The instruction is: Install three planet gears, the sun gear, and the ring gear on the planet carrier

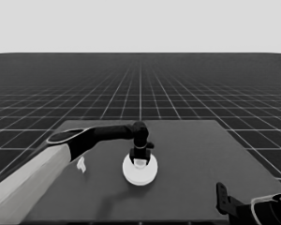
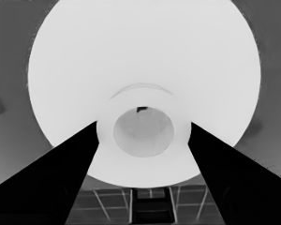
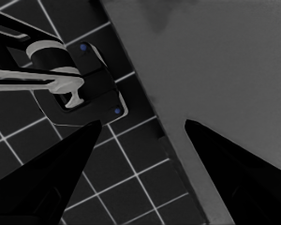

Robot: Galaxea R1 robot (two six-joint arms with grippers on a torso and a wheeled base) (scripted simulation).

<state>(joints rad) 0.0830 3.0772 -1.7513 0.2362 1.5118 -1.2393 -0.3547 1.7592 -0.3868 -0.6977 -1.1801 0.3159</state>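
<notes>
I see one round stack near the table's (image 1: 192,154) middle: the larger round part (image 1: 139,173) lies on top, so I cannot see the smaller round part or the gears beneath. My left gripper (image 1: 140,158) stands directly over the stack's centre, its arm coming in from the left edge; in the wrist view the raised hub (image 2: 143,133) sits between its fingers (image 2: 61,178). A thin white piece (image 1: 81,165) lies left of the stack, apart from it. My right gripper (image 1: 221,197) waits at the near right corner.

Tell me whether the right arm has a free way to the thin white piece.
Probably not: the thin white piece lies beyond the round part and the left gripper; the right gripper waits at the near right corner.
</notes>
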